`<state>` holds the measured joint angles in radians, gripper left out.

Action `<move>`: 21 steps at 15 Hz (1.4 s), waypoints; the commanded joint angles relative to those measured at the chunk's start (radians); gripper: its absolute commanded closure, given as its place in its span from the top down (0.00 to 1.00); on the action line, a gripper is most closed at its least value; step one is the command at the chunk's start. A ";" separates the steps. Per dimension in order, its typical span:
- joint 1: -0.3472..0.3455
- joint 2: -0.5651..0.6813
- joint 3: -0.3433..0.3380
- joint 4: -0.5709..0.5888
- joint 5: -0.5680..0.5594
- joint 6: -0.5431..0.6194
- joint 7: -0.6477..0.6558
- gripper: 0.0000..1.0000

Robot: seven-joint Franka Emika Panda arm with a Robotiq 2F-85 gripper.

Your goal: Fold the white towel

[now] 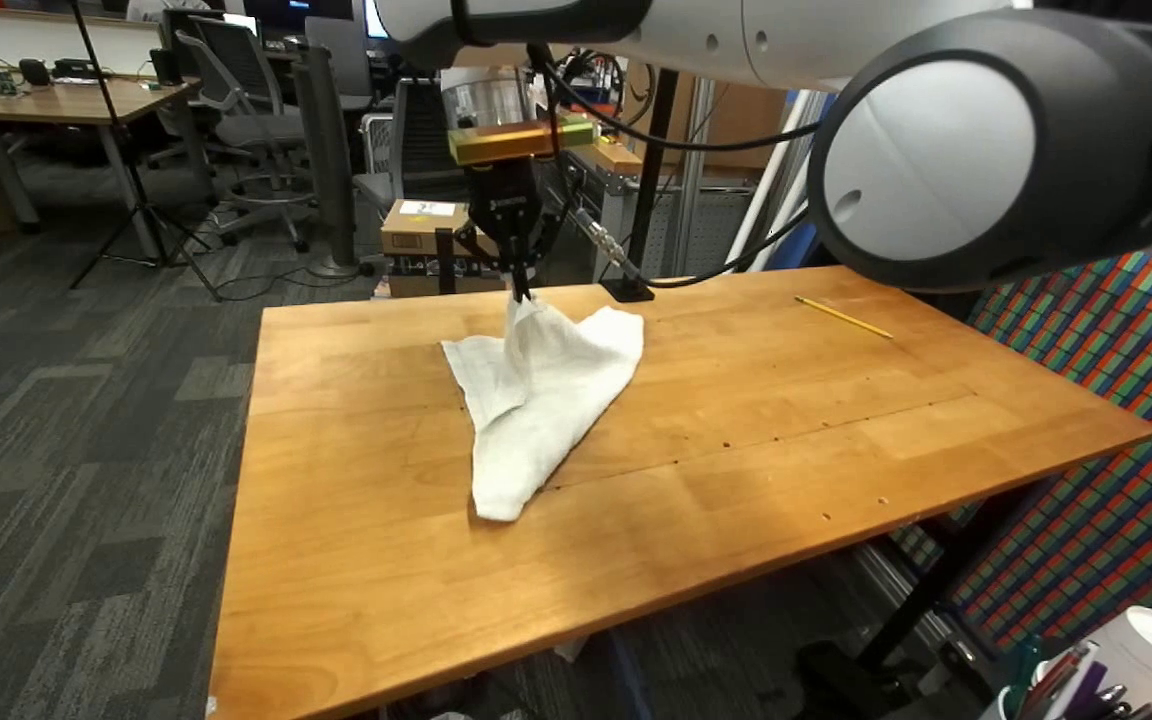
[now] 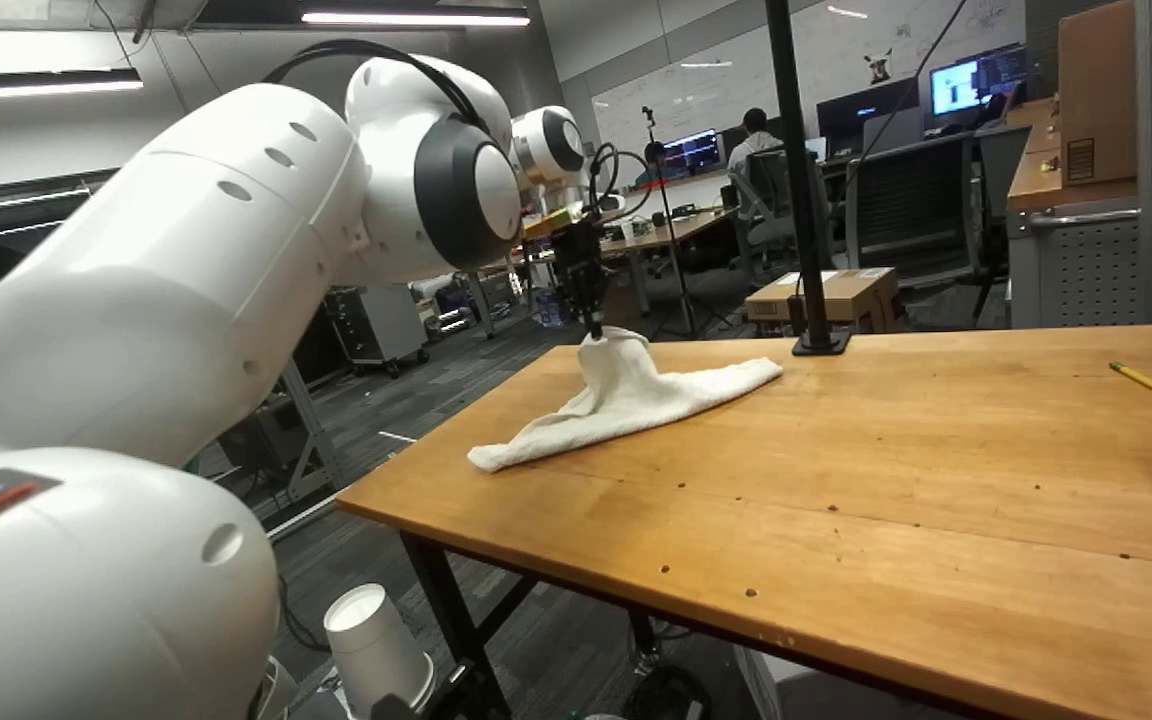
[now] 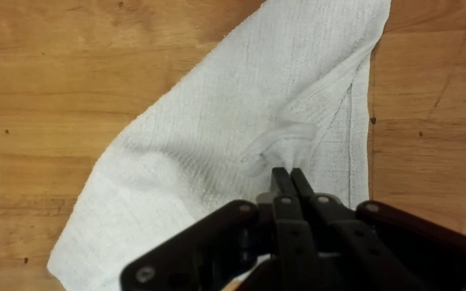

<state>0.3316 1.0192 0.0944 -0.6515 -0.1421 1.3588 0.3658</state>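
Fingers [image 3: 282, 182] pinch a raised bit of towel [image 1: 576, 375] tight, prob. to carry it over for the fold; rest lies on counter [image 1: 386, 560], its wt. likely anchoring that part

On the brown wooden table [image 1: 386, 600] lies a white cloth towel [image 1: 548, 395], under a black two-fingered gripper [image 1: 520, 294]. In both exterior views, a slim yellow pencil [image 1: 844, 317] is right of the towel; a brown cardboard box [image 1: 414, 232] is behind the table.

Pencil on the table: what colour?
Yellow; the pencil shows best, at full length, in an exterior view.
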 commanded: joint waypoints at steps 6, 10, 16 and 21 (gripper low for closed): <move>-0.009 0.078 0.024 0.119 0.084 -0.005 0.066 0.00; 0.034 0.107 0.004 0.217 0.115 -0.025 0.055 0.00; 0.067 0.173 -0.005 0.282 0.117 -0.024 0.022 0.00; 0.046 0.162 -0.021 0.215 0.113 0.017 -0.012 0.00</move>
<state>0.3885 1.1743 0.0927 -0.4547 -0.0484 1.3672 0.3870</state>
